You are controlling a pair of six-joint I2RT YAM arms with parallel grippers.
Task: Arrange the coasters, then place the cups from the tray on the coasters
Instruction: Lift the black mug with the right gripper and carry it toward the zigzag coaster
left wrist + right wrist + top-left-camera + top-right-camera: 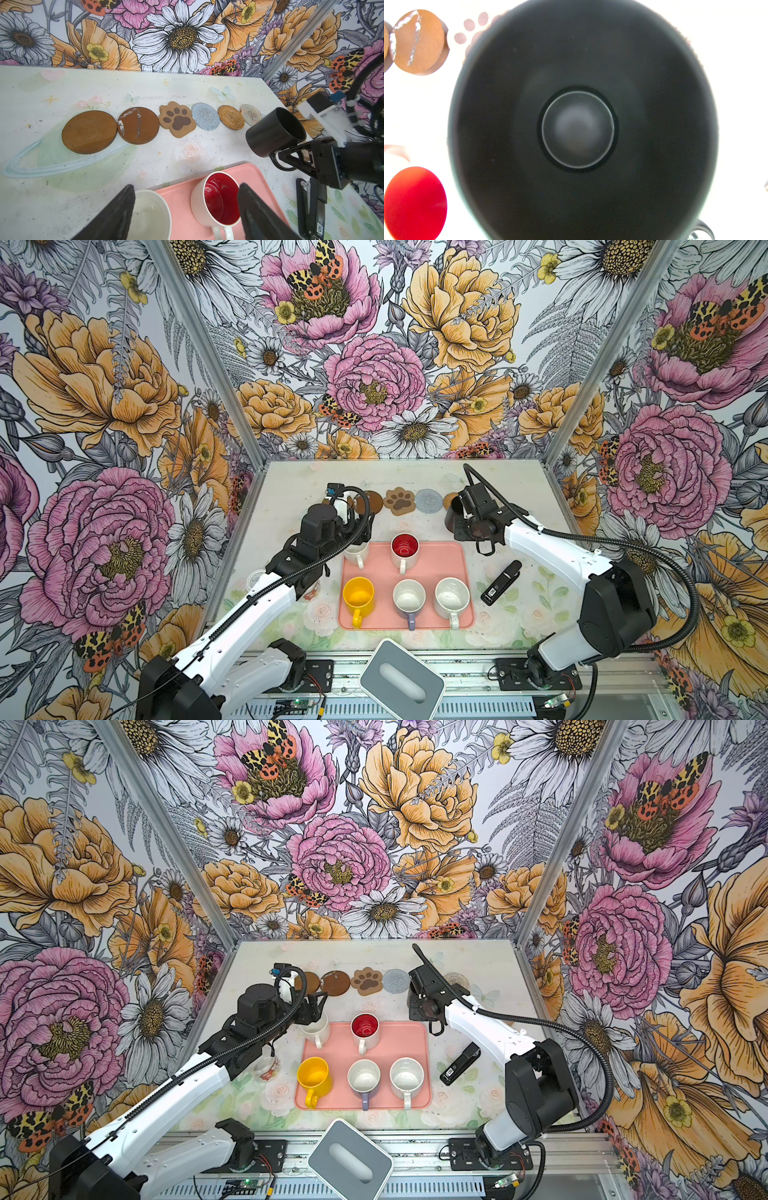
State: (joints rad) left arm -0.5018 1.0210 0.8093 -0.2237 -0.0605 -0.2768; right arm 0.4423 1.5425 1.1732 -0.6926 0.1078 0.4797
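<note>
left pincer (186, 185) gapes wide above the cream mug (149, 214) at ten o'clock on the tray (444, 564). right pincer (291, 154) clamps the black mug (270, 135) by its handle, two o'clock of the tray, beside the coasters (176, 119) lining the surface (415, 477); floral walls (374, 364).

Floral-print table (415, 477) carries: six coasters (137, 125) in a back row, pink tray (440, 564) at centre, black stapler (500, 583) to its right, clear jar (268, 1067) to its left.

walls (374, 364): bold floral wallpaper | tabletop (415, 477): pale, pastel prints | corner posts (203, 344): aluminium
</note>
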